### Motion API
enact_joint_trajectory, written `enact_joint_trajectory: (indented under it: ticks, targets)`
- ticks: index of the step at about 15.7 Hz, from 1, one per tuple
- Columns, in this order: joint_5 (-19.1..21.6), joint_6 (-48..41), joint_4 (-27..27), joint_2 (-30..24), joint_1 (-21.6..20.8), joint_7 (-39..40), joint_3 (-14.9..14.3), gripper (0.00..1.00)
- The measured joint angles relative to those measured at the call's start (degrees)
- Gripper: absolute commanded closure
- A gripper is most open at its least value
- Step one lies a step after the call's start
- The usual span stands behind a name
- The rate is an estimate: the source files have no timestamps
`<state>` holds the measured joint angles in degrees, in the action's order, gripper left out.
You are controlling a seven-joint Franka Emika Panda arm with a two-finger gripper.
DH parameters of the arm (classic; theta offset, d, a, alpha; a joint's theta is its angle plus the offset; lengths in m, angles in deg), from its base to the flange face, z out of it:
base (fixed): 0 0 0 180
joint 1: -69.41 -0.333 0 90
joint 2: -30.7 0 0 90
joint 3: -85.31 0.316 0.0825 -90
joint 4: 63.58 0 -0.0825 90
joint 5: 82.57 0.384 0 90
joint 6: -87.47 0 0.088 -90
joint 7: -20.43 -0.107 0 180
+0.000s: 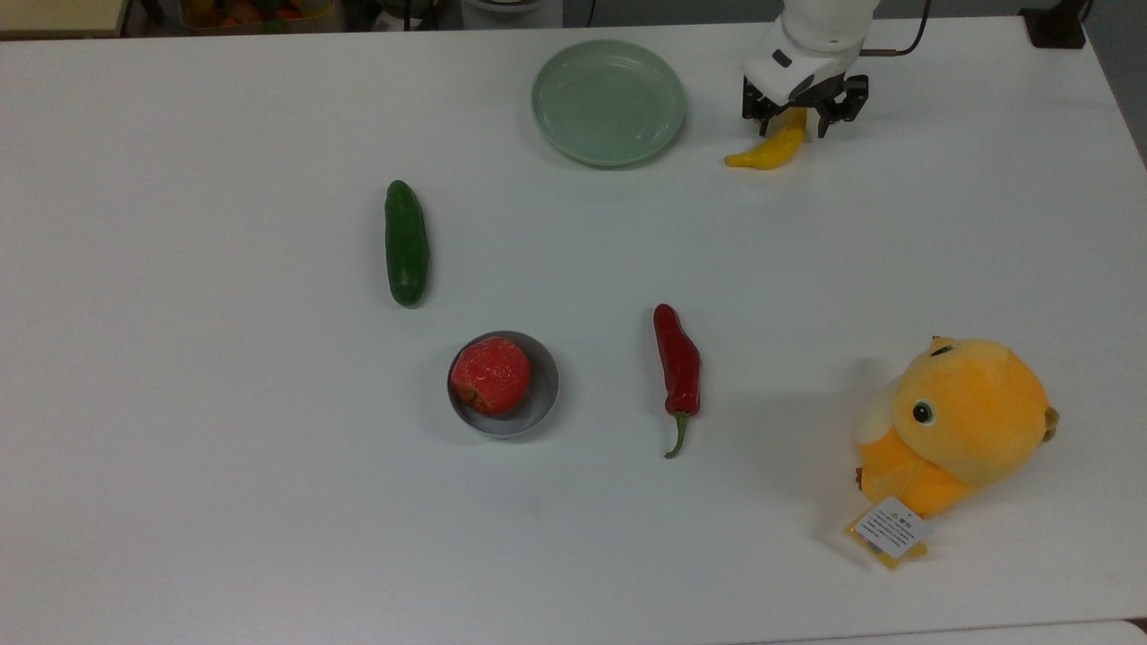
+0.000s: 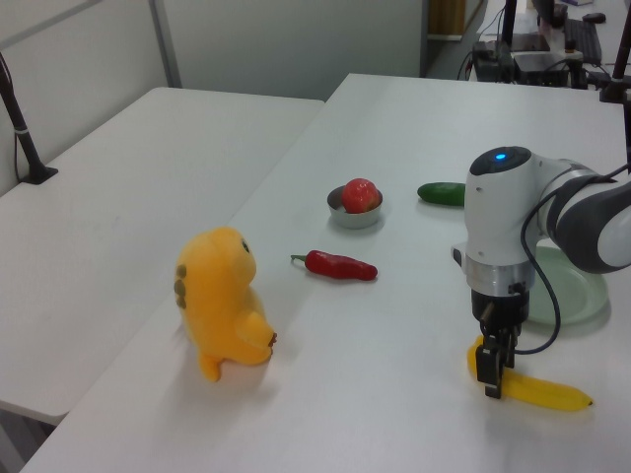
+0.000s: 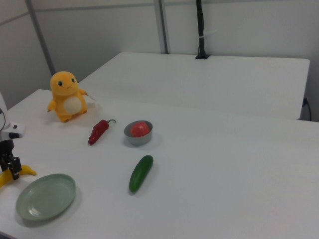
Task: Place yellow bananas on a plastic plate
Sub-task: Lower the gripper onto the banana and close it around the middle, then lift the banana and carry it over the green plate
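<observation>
While plastic plate (image 1: 609,103) sits bare, grey bowl (image 1: 544,385) holds red fruit (image 1: 490,375)

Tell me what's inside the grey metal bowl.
The grey metal bowl holds one round red fruit, apple-like, filling most of it and rising above the rim in the left view. The bowl floor beneath the fruit is covered, so anything under it cannot be seen.
</observation>
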<state>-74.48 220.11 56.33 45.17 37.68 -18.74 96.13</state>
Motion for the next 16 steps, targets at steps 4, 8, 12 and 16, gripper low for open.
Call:
enact_joint_trajectory:
  ticks: [4, 8, 12, 16]
  targets:
    - [-1.80, 0.02, -0.48, 0.50, 0.01, -0.02, 0.14, 0.77]
    - [-3.57, 0.02, -1.93, 0.88, 0.08, -0.04, 0.15, 0.77]
    - [-4.24, 0.02, -4.04, 0.77, 1.22, -0.07, 0.13, 0.77]
    - [-4.74, -0.92, -4.84, -1.09, 4.34, -0.07, 0.08, 0.76]
